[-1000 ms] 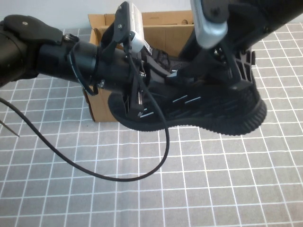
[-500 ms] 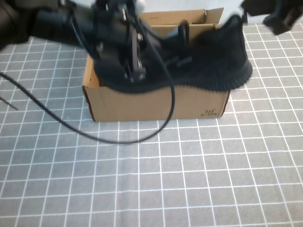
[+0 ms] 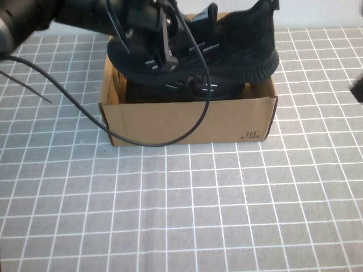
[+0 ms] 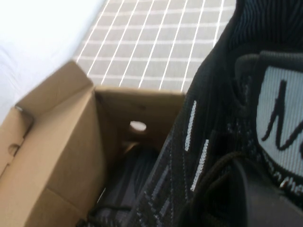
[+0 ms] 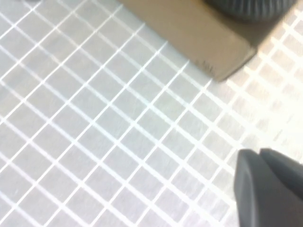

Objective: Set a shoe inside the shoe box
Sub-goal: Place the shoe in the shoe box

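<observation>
A black knit shoe (image 3: 238, 48) hangs tilted over the open cardboard shoe box (image 3: 187, 122), its sole just above the rim. My left gripper (image 3: 159, 51) is shut on the shoe's lace end, above the box's left half. In the left wrist view the shoe (image 4: 222, 118) fills the right side, with the box wall (image 4: 61, 142) beside it. Another dark shoe (image 4: 128, 179) lies inside the box. My right gripper (image 3: 357, 88) is at the far right edge, away from the box; its fingers (image 5: 265, 189) are shut and empty.
A black cable (image 3: 85, 113) loops from the left arm down across the box's front. The grey grid mat (image 3: 187, 215) covers the table in front. The right wrist view shows the box's corner (image 5: 208, 52) and the shoe's sole (image 5: 251, 7).
The shoe has moved back and up over the box in my left gripper. My right arm has let go of it and pulled away to the right edge.
</observation>
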### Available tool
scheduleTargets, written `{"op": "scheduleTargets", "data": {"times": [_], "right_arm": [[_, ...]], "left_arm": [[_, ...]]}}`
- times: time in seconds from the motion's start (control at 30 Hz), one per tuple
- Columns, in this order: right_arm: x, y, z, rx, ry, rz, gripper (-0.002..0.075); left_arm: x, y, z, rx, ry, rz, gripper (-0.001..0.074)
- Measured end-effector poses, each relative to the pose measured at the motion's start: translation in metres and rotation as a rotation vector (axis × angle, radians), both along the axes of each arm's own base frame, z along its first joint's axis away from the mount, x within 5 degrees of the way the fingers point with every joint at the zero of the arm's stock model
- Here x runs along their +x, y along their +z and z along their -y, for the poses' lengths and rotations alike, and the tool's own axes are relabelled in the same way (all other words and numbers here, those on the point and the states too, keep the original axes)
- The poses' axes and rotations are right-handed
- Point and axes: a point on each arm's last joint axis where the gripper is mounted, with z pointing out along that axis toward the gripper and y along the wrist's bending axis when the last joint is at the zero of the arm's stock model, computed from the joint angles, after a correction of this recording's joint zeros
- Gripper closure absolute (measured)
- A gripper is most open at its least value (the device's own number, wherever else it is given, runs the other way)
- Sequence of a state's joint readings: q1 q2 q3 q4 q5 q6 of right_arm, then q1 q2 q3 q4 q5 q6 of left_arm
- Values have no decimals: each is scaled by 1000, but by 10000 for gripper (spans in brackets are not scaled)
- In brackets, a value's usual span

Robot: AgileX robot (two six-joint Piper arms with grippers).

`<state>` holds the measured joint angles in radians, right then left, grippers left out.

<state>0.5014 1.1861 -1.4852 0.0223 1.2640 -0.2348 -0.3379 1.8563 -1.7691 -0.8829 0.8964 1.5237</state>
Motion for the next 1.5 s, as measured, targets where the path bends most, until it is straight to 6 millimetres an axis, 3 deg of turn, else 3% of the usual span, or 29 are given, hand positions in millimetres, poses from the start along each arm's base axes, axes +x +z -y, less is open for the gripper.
{"op": "scheduleTargets", "data": {"times": [0.27,0.53,1.07,1.5], "right_arm": [[-55,-15,30,59,-48,21,742],[-84,-23,46,94,-56,70,742],[-85,-23,47,104,-58,90,742],[-84,-22,47,109,-58,98,742]], "left_arm": [[24,-32,4,28,44,16,707],[34,-52,8,30,54,-18,708],[45,-76,11,23,81,-94,708],[45,-71,15,-33,58,-80,708]]}}
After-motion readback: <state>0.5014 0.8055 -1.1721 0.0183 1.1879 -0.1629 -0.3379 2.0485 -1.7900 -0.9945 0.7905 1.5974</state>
